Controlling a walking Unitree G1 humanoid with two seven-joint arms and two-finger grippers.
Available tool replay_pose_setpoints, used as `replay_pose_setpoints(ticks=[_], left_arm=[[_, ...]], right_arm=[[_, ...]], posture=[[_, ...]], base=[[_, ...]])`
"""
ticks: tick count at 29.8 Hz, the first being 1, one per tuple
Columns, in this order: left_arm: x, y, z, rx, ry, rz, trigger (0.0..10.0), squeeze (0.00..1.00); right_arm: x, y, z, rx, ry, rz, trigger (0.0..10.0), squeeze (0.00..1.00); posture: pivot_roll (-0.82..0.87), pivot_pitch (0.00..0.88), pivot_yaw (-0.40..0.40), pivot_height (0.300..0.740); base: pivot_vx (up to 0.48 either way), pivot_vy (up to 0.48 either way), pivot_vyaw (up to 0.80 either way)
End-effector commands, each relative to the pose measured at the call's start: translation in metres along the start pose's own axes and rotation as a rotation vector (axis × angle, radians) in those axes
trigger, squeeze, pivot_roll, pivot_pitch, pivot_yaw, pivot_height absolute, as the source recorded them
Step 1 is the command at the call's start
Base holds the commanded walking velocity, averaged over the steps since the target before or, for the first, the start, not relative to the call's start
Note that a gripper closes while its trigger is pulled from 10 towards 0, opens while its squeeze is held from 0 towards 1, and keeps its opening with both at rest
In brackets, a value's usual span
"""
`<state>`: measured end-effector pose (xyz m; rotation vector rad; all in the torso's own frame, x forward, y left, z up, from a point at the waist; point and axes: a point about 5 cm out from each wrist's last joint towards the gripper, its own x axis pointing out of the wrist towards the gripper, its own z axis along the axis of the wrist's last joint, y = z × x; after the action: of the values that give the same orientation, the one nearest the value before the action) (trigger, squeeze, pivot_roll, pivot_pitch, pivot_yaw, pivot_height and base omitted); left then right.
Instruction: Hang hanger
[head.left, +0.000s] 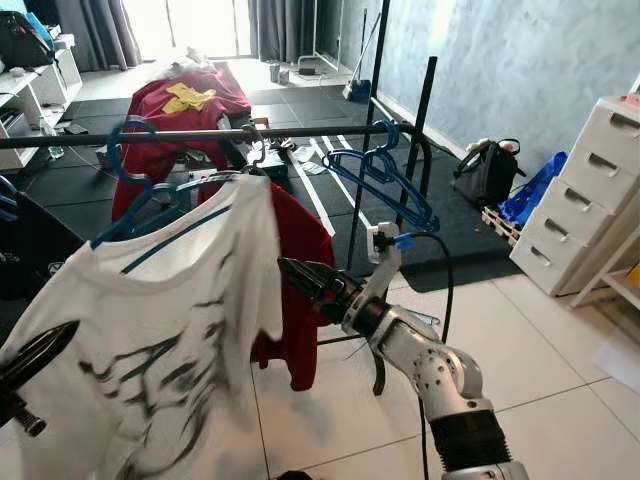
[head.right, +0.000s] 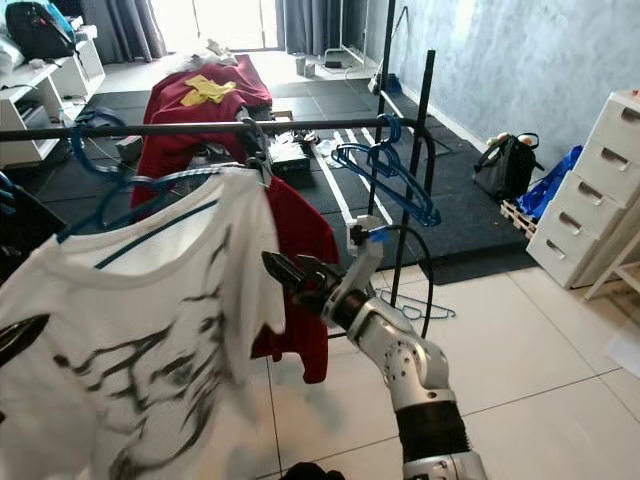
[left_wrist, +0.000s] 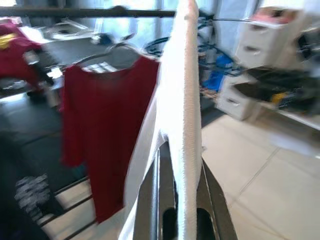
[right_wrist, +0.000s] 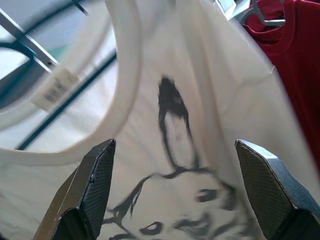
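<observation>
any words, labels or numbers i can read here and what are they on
No text is readable.
Neck label inside the white t-shirt: printing too blurred to read.
Black print on the white t-shirt: a drawing, not letters.
Yellow print on the red garment behind the rail: too small to tell if it holds letters.

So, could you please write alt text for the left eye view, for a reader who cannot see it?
A white T-shirt with black print hangs on a blue hanger near a black rail, in front of a red shirt. The right claw is beside its sleeve, and the left claw is at its lower edge.
</observation>
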<state>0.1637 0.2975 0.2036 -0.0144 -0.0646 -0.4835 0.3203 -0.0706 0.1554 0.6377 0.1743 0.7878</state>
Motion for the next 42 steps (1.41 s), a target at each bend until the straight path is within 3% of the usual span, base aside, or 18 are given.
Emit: replay_pose_setpoints(ticks=[1, 3, 5, 6, 7, 8, 9, 10, 12, 16, 18, 29, 42], left_arm=[[0.004, -0.004, 0.0, -0.019, 0.001, -0.032, 10.0, 0.0], [0.007, -0.006, -0.003, -0.033, 0.003, -0.038, 10.0, 0.0], [0.03, -0.015, -0.01, -0.071, -0.037, -0.057, 10.0, 0.0], [0.03, -0.015, -0.01, -0.071, -0.037, -0.057, 10.0, 0.0], [0.044, -0.021, -0.012, -0.09, -0.067, -0.071, 10.0, 0.0], [0.044, -0.021, -0.012, -0.09, -0.067, -0.071, 10.0, 0.0], [0.059, -0.027, -0.014, -0.112, -0.095, -0.088, 10.0, 0.0], [0.059, -0.027, -0.014, -0.112, -0.095, -0.088, 10.0, 0.0], [0.08, -0.038, -0.015, -0.144, -0.116, -0.121, 10.0, 0.0], [0.095, -0.047, -0.014, -0.164, -0.131, -0.128, 10.0, 0.0], [0.104, -0.047, -0.013, -0.161, -0.139, -0.077, 10.0, 0.0], [0.124, -0.049, -0.002, -0.13, -0.183, 0.094, 10.0, 0.0], [0.134, -0.071, 0.006, -0.025, -0.196, 0.238, 10.0, 0.0]], right_arm=[[0.001, -0.001, 0.002, -0.013, -0.005, -0.002, 10.0, 0.0], [0.002, -0.002, 0.002, -0.016, -0.006, -0.001, 10.0, 0.0], [0.003, -0.002, 0.003, -0.017, -0.011, -0.001, 10.0, 0.0], [0.003, -0.002, 0.003, -0.017, -0.011, -0.001, 10.0, 0.0], [0.004, -0.001, 0.004, -0.019, -0.015, -0.001, 10.0, 0.0], [0.004, -0.001, 0.004, -0.019, -0.015, -0.001, 10.0, 0.0], [0.004, 0.0, 0.006, -0.027, -0.022, 0.0, 10.0, 0.0], [0.004, 0.0, 0.006, -0.027, -0.022, 0.0, 10.0, 0.0], [0.006, 0.0, 0.013, -0.047, -0.046, -0.004, 10.0, 0.0], [0.005, 0.0, 0.026, -0.059, -0.089, -0.014, 10.0, 0.0], [0.004, -0.001, 0.032, -0.066, -0.11, -0.021, 10.0, 0.0], [0.002, 0.0, 0.044, -0.099, -0.144, -0.04, 10.0, 0.0], [0.001, 0.002, 0.062, -0.088, -0.208, -0.053, 10.0, 0.0]], posture=[[-0.06, 0.0, -0.014, 0.74], [-0.05, 0.0, -0.013, 0.74], [-0.05, 0.0, -0.017, 0.74], [-0.05, 0.0, -0.017, 0.74], [-0.06, 0.0, -0.015, 0.74], [-0.06, 0.0, -0.015, 0.74], [-0.06, 0.0, -0.015, 0.74], [-0.06, 0.0, -0.015, 0.74], [-0.06, 0.0, -0.01, 0.74], [-0.06, 0.0, -0.005, 0.74], [-0.06, 0.0, -0.004, 0.74], [-0.06, 0.0, -0.001, 0.74], [-0.05, 0.0, -0.015, 0.74]], base=[[-0.289, 0.0, 0.0], [-0.446, 0.0, 0.0], [-0.461, 0.0, 0.0], [-0.476, 0.0, 0.0], [-0.476, 0.0, 0.0], [-0.476, 0.0, 0.0], [-0.476, 0.0, 0.0], [-0.476, 0.0, 0.0], [-0.474, 0.0, 0.0], [-0.447, 0.0, 0.0], [0.0, 0.0, 0.0], [0.0, 0.0, 0.0], [0.0, 0.0, 0.0]])
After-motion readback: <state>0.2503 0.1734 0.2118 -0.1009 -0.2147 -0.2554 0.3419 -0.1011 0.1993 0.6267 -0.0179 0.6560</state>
